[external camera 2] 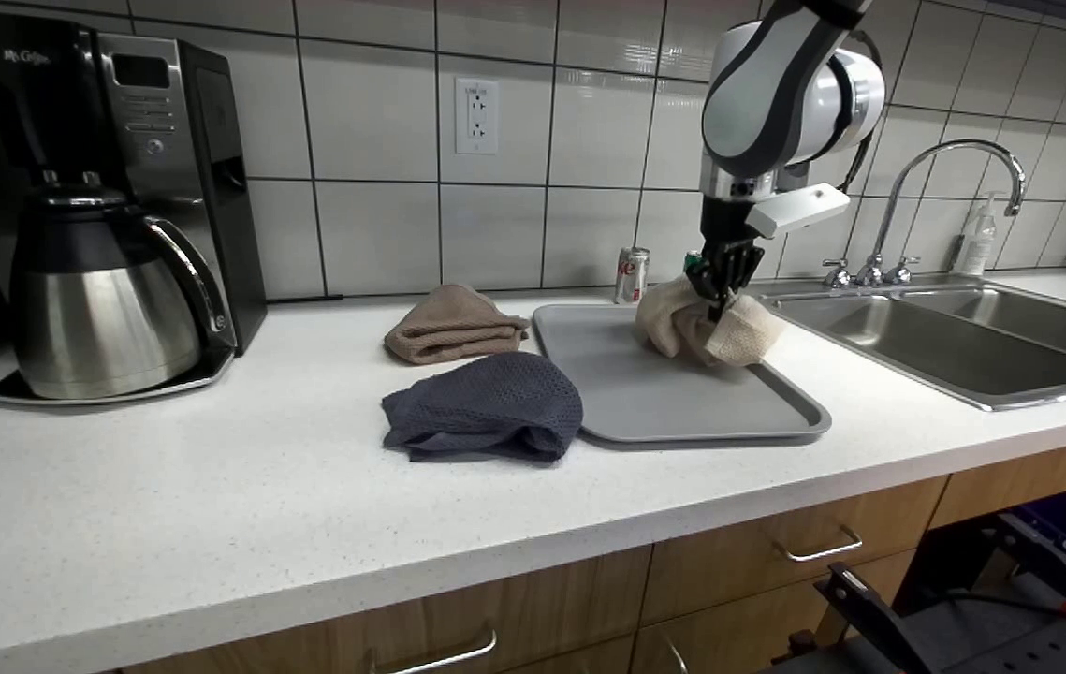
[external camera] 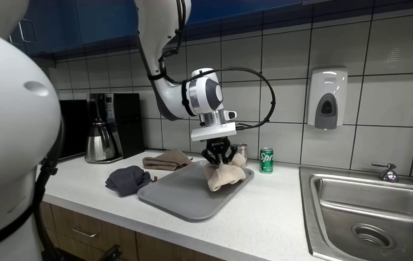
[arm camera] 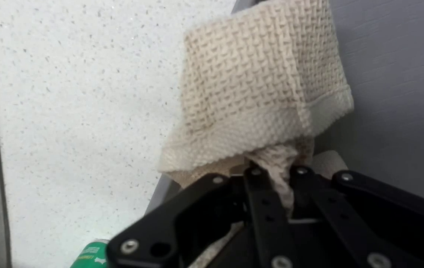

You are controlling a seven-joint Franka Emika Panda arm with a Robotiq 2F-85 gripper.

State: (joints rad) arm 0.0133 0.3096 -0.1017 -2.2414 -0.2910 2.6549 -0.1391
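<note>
black gripper [arm camera: 278, 173] has its fingers drawn nearly together, with a twisted fold of beige cloth [arm camera: 249, 85] pinched between them. only the wrist view brings out the cloth's coarse weave and smoother hem, and there it spans the rim of the grey tray [external camera: 181, 195], partly above the speckled counter [arm camera: 85, 93]. both exterior views show the bunched cloth over the tray; whether its underside rests there is hard to tell.

a folded brown cloth [external camera 2: 453, 326] and a rumpled dark blue cloth [external camera 2: 486, 407] lie beside the tray in both exterior views, outside the wrist view. the green can [external camera: 266, 160] stands in full in an exterior view, while the wrist view catches only a piece of it. a silver can [external camera 2: 632, 274] shows plainly in an exterior view, near the tiled wall [external camera 2: 373, 234]. an outlet [external camera 2: 476, 116] shows on that wall in an exterior view, and a soap dispenser [external camera: 327, 97] hangs there in an exterior view.

the sink [external camera 2: 944, 344] shows two basins in an exterior view, and the metal carafe [external camera 2: 111, 318] stands on the base of the coffee maker [external camera 2: 163, 159], its contents hidden.
</note>
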